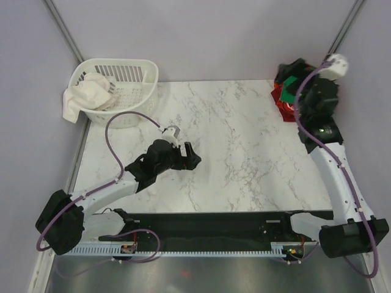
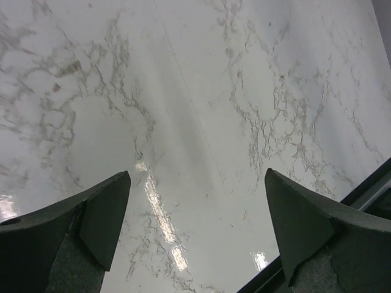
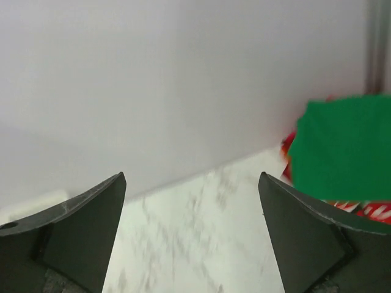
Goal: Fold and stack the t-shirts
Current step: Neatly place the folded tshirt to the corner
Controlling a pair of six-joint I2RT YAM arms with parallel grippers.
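Shirts point(image 1: 284, 101) stacked far right of basket point(image 1: 145, 65): green shirt point(image 3: 342, 146) topmost, red printed shirt point(image 3: 366, 210) beneath. Right claw point(image 3: 190, 177) open, empty, far right of basket too. Left claw point(image 2: 197, 173) open, empty, front-right of basket. Risk: right arm point(image 1: 333, 171) snagging cloth, dragging stack apart.

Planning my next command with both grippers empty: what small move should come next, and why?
Probably ease the right gripper back from the green t-shirt. Its jaws stand open and empty, and that shirt lies flat atop the red one in the far right corner. The left gripper hangs open over bare table, and a white cloth lies in the basket.
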